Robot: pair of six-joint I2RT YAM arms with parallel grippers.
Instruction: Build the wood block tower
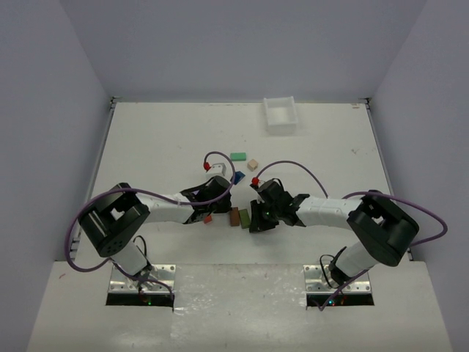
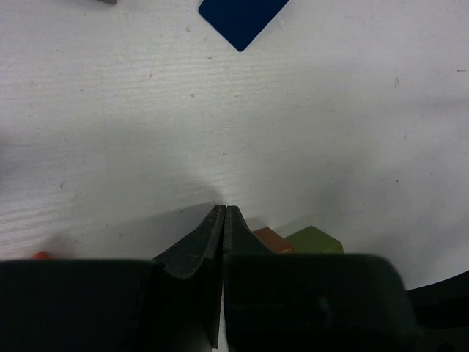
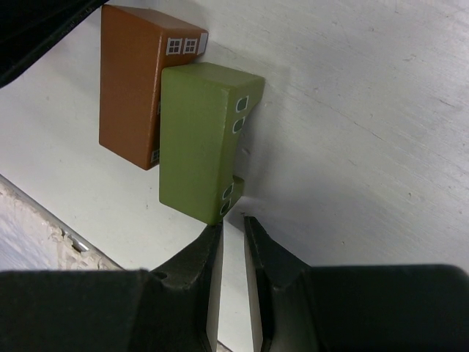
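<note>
The right gripper point(image 3: 233, 226) is hovering low with its jaws parted by only a narrow slit and is grasping nothing. One fingertip is sitting at the near end of the olive block point(image 3: 201, 139), seemingly touching it. That block is lying flat with the brown block point(image 3: 132, 95) pressed along its 9 o'clock side, so the 2 are forming a pair rather than any tower; nothing is stacked yet. To take the olive piece cleanly, the jaws are probably going to need to open much wider. Because the brown neighbour is leaving no gap for a finger, gripping across the 2 short ends or nudging the pair apart first looks safer than forcing a finger between them. The left gripper point(image 2: 223, 213) is clenched on itself, holding nothing, and is pointing toward the blue block point(image 2: 242, 18) at 12 o'clock. From above, a red-orange block point(image 1: 207, 218) is resting at 9 o'clock of the pair, while a green block point(image 1: 238, 156) and a beige block point(image 1: 253, 165) are lying well apart toward 12 o'clock. The white table point(image 1: 161, 139) is looking matt and faintly grained, a white tray point(image 1: 281, 115) is sitting at its far edge, and plain pale walls point(image 1: 220, 44) are enclosing 3 sides.
</note>
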